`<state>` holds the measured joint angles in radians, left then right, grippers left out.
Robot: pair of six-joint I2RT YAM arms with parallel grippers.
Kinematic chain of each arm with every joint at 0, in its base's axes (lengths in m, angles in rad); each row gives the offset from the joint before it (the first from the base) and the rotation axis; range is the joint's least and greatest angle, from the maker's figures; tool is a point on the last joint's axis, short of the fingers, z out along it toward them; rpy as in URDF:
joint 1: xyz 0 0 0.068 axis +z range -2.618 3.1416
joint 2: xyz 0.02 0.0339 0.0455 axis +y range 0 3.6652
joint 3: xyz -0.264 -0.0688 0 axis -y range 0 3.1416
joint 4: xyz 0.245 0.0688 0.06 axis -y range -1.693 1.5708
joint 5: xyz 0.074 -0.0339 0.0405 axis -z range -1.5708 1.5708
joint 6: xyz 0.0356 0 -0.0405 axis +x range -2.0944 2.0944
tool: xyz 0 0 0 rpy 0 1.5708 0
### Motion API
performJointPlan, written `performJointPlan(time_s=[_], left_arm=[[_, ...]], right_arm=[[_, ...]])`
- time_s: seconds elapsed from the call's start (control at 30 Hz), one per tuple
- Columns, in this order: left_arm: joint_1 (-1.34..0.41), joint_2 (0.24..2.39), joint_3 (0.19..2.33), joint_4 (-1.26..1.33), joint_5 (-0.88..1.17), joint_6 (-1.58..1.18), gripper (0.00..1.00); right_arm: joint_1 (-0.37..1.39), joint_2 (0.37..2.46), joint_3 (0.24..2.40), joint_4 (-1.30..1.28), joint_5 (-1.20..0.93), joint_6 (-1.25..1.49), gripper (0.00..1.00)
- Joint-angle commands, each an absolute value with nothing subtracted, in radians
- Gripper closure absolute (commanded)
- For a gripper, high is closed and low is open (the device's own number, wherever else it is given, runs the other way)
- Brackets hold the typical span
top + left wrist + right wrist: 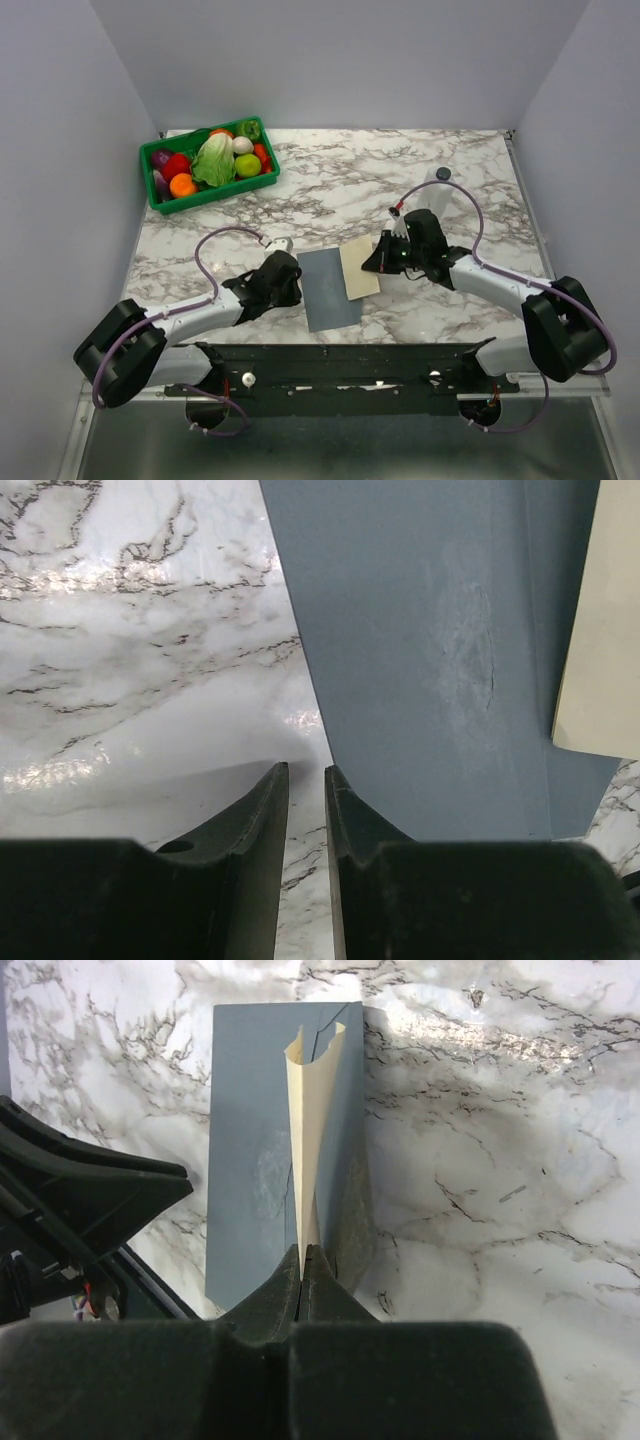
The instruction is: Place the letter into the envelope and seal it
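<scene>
My right jaws are clamped shut on the near edge of the letter point(312, 1130). It rises bowed straight ahead, long axis running away from them, over the right side of the envelope point(325, 290), which lies flat on the desk point(420, 180). My left jaws, barely ajar and empty, sit at the envelope's left edge.

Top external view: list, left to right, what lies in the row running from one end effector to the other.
left end effector → envelope → letter → right end effector, pinching the letter's right edge
</scene>
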<state>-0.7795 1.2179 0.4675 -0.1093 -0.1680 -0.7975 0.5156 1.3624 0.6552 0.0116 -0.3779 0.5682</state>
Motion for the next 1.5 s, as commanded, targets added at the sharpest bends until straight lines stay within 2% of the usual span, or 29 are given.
performJointPlan(time_s=[0.0, 1.0, 1.23, 1.47], left_arm=[[-0.796, 1.232, 0.451, -0.074, -0.143, -0.807, 0.70], [-0.874, 1.348, 0.482, -0.031, -0.155, -0.834, 0.75], [-0.885, 1.339, 0.476, -0.040, -0.167, -0.848, 0.76], [-0.911, 1.344, 0.477, -0.040, -0.178, -0.867, 0.76]], right_arm=[[0.529, 1.397, 0.657, 0.072, -0.348, 0.569, 0.99], [0.557, 1.457, 0.627, 0.038, -0.316, 0.580, 0.99], [0.557, 1.402, 0.615, -0.060, -0.198, 0.638, 0.99], [0.557, 1.381, 0.620, -0.106, -0.175, 0.673, 0.99]])
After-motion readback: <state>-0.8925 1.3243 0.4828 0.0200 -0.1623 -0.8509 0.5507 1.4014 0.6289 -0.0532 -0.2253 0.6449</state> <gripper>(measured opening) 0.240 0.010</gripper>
